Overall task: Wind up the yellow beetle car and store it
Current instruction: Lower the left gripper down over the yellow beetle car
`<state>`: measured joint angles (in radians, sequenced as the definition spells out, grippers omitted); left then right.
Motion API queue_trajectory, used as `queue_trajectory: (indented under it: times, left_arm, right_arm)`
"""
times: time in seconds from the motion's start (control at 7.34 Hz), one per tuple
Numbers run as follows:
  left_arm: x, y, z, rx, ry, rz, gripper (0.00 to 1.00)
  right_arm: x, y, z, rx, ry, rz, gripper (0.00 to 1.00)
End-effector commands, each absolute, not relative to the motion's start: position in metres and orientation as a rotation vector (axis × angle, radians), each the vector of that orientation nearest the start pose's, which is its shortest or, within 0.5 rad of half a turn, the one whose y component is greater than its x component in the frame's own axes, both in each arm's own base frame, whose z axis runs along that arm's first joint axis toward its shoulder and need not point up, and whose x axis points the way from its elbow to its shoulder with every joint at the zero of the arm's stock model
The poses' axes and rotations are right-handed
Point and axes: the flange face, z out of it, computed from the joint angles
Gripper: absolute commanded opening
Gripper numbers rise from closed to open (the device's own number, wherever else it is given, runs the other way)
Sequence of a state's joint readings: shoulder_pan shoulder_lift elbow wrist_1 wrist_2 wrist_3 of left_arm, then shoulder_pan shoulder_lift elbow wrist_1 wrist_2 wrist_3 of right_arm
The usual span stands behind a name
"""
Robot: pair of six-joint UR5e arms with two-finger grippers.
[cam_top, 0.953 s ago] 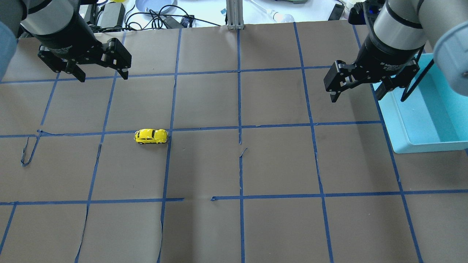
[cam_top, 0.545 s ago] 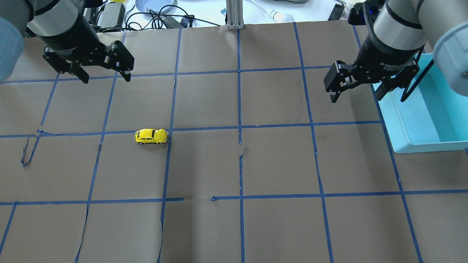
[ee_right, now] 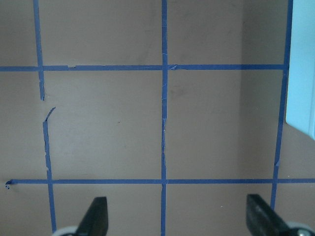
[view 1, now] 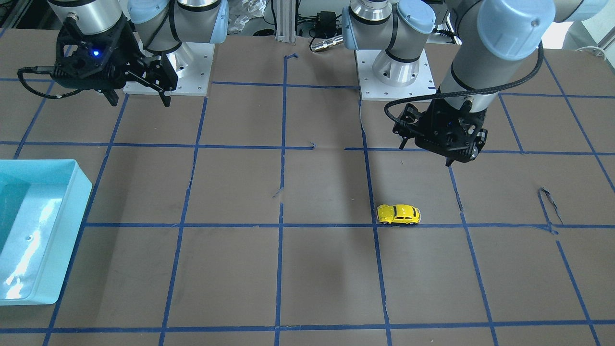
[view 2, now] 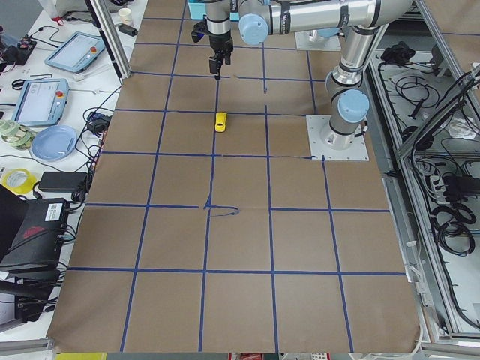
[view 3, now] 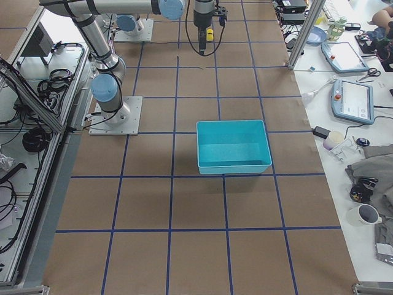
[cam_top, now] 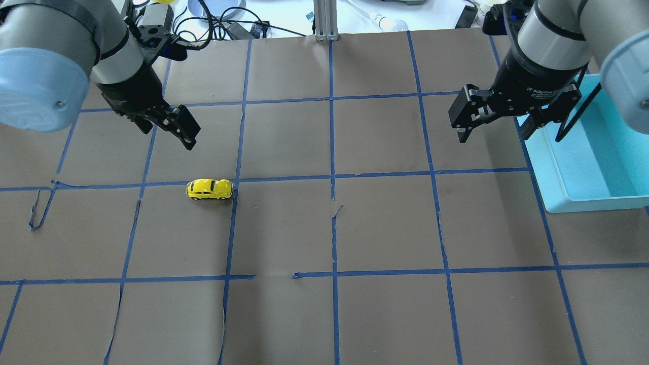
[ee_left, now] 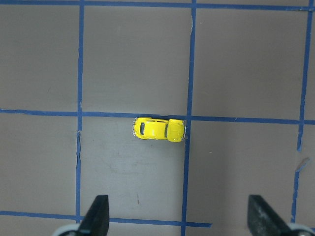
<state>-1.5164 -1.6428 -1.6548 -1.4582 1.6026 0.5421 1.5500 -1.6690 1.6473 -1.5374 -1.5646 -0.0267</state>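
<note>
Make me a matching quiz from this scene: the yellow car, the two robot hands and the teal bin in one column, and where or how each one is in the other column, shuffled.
Column one:
1. yellow beetle car
2. left hand
3. right hand
4. teal bin

Column two:
a. at the robot's far right
b. on its wheels, held by nothing
c. open, close to the car, not touching it
d. open, near the bin, far from the car

Pairs: 1-b, 2-c, 3-d, 4-a
</note>
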Motion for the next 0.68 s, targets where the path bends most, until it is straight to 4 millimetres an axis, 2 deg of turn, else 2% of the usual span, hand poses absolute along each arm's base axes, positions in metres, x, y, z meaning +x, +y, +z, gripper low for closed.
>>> queue_trajectory:
  times: [0.0,0.14,0.54]
  left_arm:
    - [-0.100,-0.527,0.380,1.150,2.931,0.161,1.00]
    - [-0.100,-0.525,0.354,1.393,2.851,0.221,0.97]
    - [-0.100,-0.515,0.272,1.850,2.546,0.127,0.96]
  right_arm:
    - [0.124,-0.452,0.493,-0.005,3.134,0.017,1.00]
    - [0.124,-0.451,0.494,-0.002,3.134,0.014,1.00]
    - [0.125,-0.452,0.493,-0.005,3.134,0.017,1.00]
